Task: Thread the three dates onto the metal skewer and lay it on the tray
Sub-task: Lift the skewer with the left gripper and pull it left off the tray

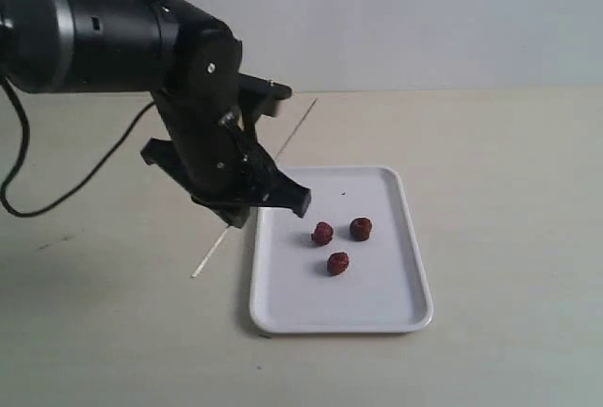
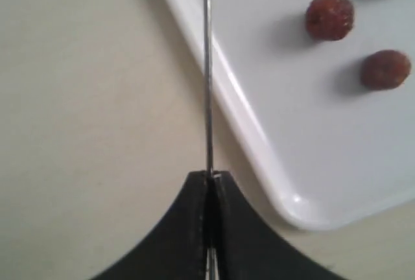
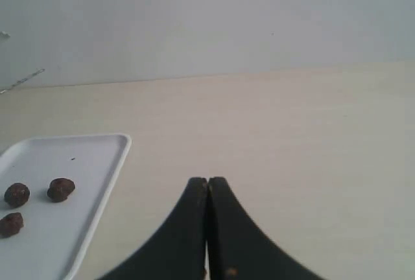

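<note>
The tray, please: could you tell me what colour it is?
White; the tray shows best in the exterior view.

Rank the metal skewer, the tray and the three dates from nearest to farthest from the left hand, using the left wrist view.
1. Metal skewer: clamped in the left hand.
2. Tray: its rim and corner lie close beside the hand.
3. Three dates: farther in, on the tray's floor.

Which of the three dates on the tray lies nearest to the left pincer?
The leftmost date in the exterior view, right beside the left pincer; the other two lie farther across the tray.
</note>
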{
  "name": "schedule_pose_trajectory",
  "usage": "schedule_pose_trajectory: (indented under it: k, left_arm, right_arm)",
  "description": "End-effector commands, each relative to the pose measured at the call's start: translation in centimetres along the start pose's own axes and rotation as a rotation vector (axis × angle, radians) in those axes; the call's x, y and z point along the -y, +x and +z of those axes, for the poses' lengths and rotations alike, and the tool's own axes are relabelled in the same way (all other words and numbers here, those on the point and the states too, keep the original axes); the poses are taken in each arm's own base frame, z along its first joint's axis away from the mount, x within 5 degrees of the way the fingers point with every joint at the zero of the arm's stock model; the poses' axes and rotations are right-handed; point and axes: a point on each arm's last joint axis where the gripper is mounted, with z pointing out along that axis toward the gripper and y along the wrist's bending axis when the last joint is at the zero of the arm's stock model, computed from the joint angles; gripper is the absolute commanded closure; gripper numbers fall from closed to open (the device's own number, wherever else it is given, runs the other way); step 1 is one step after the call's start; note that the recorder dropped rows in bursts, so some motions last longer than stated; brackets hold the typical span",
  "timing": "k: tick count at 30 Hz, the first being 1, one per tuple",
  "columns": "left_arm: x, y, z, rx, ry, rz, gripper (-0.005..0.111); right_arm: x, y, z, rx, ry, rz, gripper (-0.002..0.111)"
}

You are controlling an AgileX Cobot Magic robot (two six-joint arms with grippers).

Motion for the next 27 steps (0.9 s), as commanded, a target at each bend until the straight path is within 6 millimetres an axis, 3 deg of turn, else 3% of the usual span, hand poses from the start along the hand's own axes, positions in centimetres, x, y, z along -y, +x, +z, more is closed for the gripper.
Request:
schedule_pose_trajectory:
  k: [1, 17, 27]
  left_arm:
    - [-1.3, 1.6, -1.5, -0.038, -0.073, 0.107, 0.107]
    - [-2.7, 9.9, 0.2, 0.019, -0.021, 0.413, 0.107]
    - [-3.0, 10.7, -0.1, -0.026, -0.021, 0.412, 0.107]
  right_arm:
    - [0.0, 0.1, 0.0, 0.008, 0.003, 0.000, 0.108]
    - [0.0, 0.1, 0.0, 0.008, 0.003, 0.000, 0.108]
    - [0.0, 0.1, 0.0, 0.012, 0.002, 0.001, 0.108]
